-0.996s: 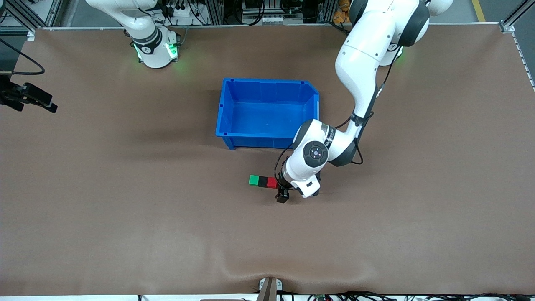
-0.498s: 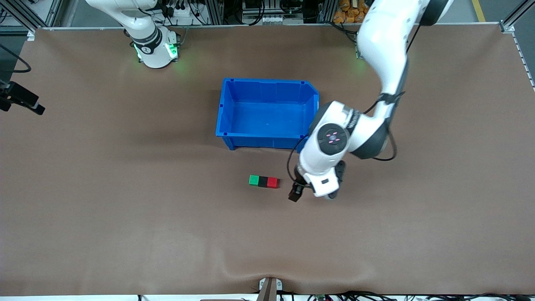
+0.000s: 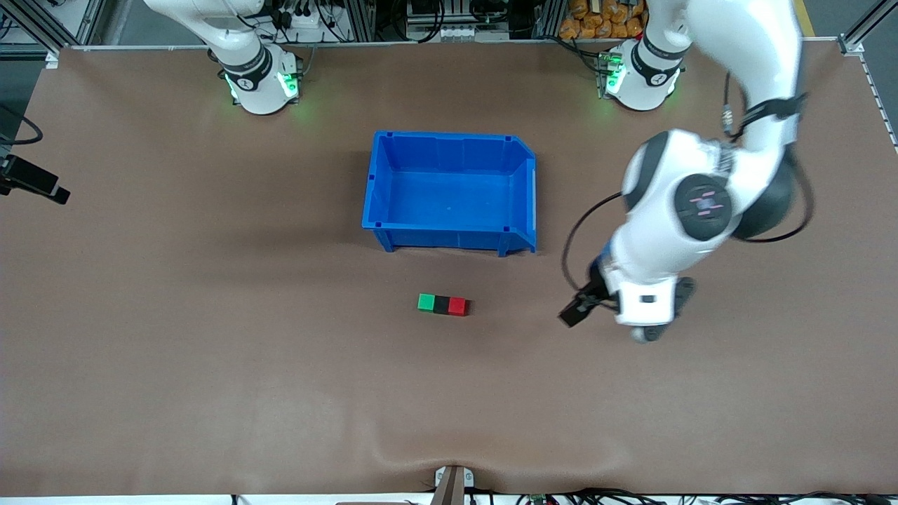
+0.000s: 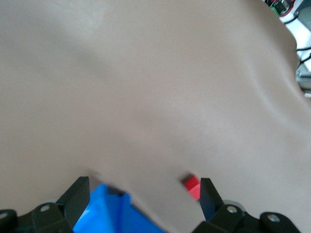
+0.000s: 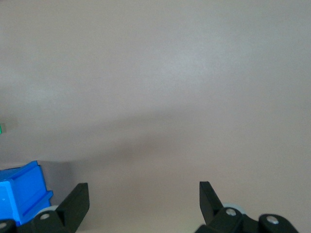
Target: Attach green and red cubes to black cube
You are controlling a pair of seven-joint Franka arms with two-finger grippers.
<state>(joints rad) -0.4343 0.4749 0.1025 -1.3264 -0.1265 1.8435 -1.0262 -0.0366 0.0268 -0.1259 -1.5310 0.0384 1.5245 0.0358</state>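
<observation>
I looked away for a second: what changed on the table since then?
The left gripper, fingers open and empty, drew away from the small red cube toward the left arm's end. The green cube, black cube and blue plastic bin stayed put.

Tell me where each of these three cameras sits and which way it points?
Front view: high across the table, facing both arm bases; shows the blue bin, the joined green cube, black cube and red cube, and the left gripper.
Left wrist view: on the left arm's wrist, looking past its open fingers at the table.
Right wrist view: on the right arm's wrist, open fingers over bare table.
Shared: both wrist views catch the bin; the left also shows the red cube.
</observation>
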